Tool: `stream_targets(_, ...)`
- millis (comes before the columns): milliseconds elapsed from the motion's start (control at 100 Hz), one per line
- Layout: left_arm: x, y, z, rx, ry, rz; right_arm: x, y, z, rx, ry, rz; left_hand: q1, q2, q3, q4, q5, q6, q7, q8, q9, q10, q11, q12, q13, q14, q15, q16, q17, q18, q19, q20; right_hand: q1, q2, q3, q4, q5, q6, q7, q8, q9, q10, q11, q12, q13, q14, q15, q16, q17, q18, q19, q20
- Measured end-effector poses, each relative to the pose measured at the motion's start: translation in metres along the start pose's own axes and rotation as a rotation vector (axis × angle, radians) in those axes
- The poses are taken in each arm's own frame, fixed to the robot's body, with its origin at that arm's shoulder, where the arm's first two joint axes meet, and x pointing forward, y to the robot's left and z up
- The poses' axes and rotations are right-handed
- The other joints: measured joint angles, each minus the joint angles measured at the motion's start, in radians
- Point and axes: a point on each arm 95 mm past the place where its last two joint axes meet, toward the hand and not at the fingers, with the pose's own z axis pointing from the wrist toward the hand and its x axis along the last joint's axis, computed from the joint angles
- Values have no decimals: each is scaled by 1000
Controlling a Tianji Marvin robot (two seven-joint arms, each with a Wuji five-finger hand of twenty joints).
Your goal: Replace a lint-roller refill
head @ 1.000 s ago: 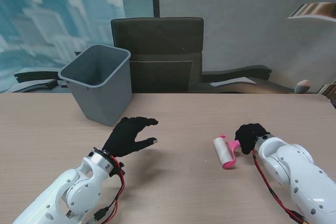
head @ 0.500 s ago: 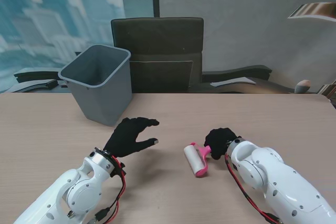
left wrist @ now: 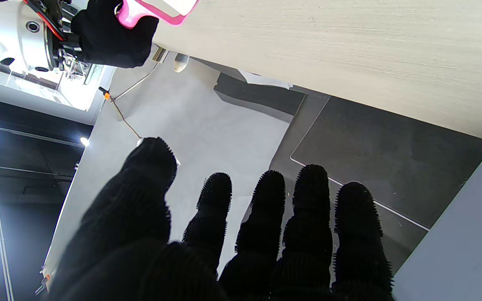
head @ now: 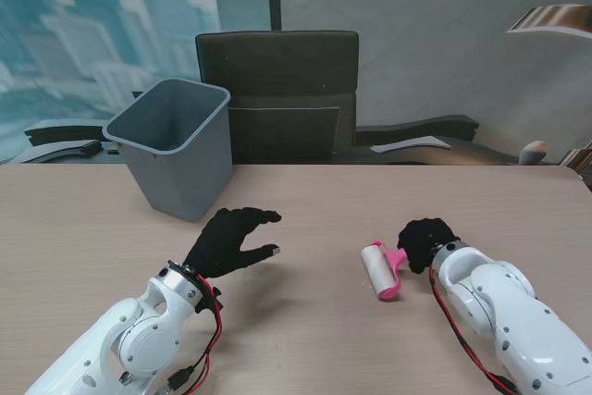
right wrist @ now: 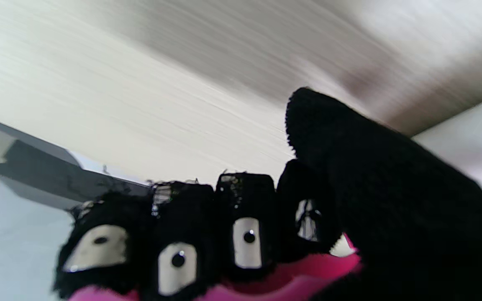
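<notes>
A lint roller (head: 381, 270) with a pink frame and a white roll lies low over the table, right of centre. My right hand (head: 425, 242), in a black glove, is shut on its pink handle (right wrist: 308, 271); the left wrist view shows the same grip on the handle (left wrist: 140, 14). My left hand (head: 231, 240) hovers over the table left of centre, open with fingers spread and nothing in it. The left wrist view shows those fingers (left wrist: 266, 225) apart.
A grey waste bin (head: 174, 145) stands at the far left of the table, beyond my left hand. A dark office chair (head: 277, 90) sits behind the table's far edge. Bare wooden table top (head: 314, 339) lies between the two arms.
My right hand, holding the roller, swung left toward the centre and has now come back partway to the right. The left hand has stayed in place.
</notes>
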Motion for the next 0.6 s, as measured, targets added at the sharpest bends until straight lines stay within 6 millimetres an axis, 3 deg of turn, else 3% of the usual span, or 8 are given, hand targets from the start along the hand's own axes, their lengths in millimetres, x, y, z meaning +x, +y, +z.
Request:
stream_targets(160, 0, 1, 1, -1, -5, -3, -28, -14, -9, 22, -81, -21, 0, 0, 0, 0, 0, 0, 0, 0, 0, 0, 0, 0, 0, 0, 0, 0, 0, 0, 0, 0, 0, 0, 0, 0, 0, 0, 0, 0, 0, 0, 0, 0, 0, 0, 0, 0, 0, 0, -2, 0)
stream_targets(320, 0, 2, 2, -5, -13, -9, -41, -21, -14, 34, -123, -52, 0, 0, 0, 0, 0, 0, 0, 0, 0, 0, 0, 0, 0, 0, 0, 0, 0, 0, 0, 0, 0, 0, 0, 0, 0, 0, 0, 1, 0, 0, -1, 0, 0, 0, 0, 0, 0, 0, -12, -1)
stream_targets(460, -1, 2, 3, -9, -16, -12, -39, -20, -13, 33, -105, -14, 0, 0, 0, 0, 0, 0, 0, 0, 0, 0, 0, 0, 0, 0, 0, 0, 0, 0, 0, 0, 0, 0, 0, 0, 0, 0, 0, 1, 0, 0, -1, 1, 0, 0, 0, -1, 0, 0, -12, -1)
stream_targets(600, -2, 1, 3, -8, -15, -7, -22, -14, -8, 26, -28, 18, 0, 0, 6, 0, 0, 0, 0, 0, 0, 0, 0, 0, 0, 0, 0, 0, 0, 0, 0, 0, 0, 0, 0, 0, 0, 0, 0, 1, 0, 0, -1, 1, 0, 0, 0, -2, 0, 0, -12, -2)
